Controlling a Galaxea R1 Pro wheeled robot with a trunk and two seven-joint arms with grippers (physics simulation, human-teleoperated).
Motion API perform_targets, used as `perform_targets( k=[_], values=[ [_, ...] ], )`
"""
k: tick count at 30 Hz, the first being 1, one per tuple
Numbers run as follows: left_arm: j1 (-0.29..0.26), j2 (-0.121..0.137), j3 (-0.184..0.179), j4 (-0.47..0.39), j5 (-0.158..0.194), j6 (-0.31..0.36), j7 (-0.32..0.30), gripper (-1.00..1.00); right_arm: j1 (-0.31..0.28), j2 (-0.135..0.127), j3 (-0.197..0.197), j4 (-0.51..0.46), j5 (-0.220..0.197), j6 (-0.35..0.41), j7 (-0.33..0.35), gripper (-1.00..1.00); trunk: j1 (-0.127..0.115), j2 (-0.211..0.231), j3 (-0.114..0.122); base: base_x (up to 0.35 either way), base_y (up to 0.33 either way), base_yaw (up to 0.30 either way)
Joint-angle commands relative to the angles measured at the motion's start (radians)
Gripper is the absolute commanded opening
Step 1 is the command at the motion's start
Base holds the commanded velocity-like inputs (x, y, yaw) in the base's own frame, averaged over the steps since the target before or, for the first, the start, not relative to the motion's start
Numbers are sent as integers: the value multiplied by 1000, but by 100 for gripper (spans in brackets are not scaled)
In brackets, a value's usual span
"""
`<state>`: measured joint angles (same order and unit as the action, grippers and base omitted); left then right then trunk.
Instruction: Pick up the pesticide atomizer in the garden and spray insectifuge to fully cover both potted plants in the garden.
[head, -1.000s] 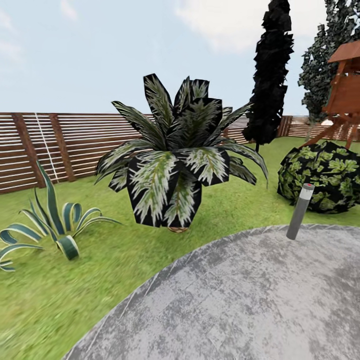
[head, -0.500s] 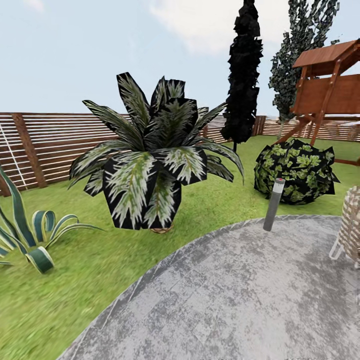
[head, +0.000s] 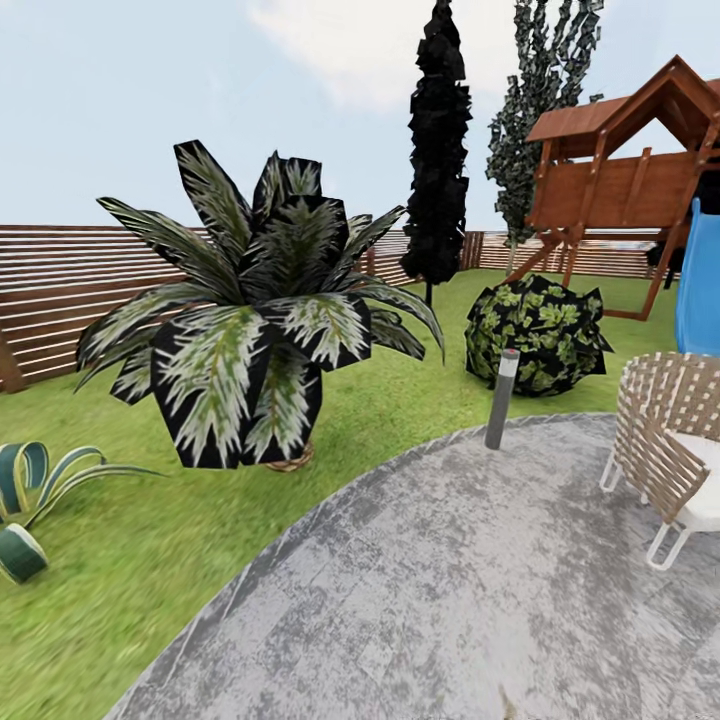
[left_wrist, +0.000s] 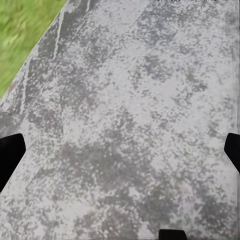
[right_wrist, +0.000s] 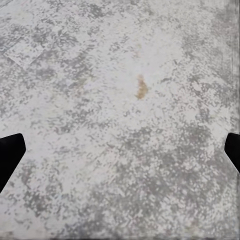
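Left fingers: we see the dark tips of our left gripper (left_wrist: 120, 150) at the two edges of the left wrist view, set wide apart with nothing between them, over the mottled grey paved patch (left_wrist: 130, 125).
Right fingers: our right gripper (right_wrist: 120, 150) is likewise spread wide and empty above the same speckled grey paving, where a small yellowish fleck (right_wrist: 141, 87) lies.
Ground: a wedge of green lawn (left_wrist: 22, 35) borders the paving in the left wrist view.
Ahead: in the head view we face a huge dark potted plant with white-streaked leaves (head: 250, 320) standing on the grass just beyond the paved edge.
Around it: a striped curling-leaf plant without a pot (head: 30, 500) sits far left, a short grey bollard light (head: 502, 398) stands at the paving's rim, and a round dark-green shrub (head: 538, 335) lies behind it.
Farther out: a woven beige chair with a white frame (head: 668, 440), a brown wooden play tower (head: 620, 170) and a brown slatted fence (head: 60, 290).
Task things: we cannot place the atomizer or the other potted plant from here; we judge we are on our way, searching.
Handling: we expect the spray bottle to be light, stiff and smooth, so we would pinch its body at mid-height, clear of the nozzle.
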<state>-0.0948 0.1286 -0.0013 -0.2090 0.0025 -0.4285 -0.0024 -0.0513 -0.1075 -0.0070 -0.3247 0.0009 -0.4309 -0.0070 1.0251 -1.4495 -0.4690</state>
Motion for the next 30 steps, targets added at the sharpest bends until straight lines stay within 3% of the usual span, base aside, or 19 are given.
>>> perform_targets(
  k=[1,30],
  values=[
    [0,0,0,0,0,-3,0,100,-1,0,-1,1,0,-3,-1,100,0,-1,-1,0,0,-266],
    [0,2,0,1,1,-3,1,100,-1,0,-1,1,1,-3,-1,100,0,-1,-1,0,0,-266]
  ],
)
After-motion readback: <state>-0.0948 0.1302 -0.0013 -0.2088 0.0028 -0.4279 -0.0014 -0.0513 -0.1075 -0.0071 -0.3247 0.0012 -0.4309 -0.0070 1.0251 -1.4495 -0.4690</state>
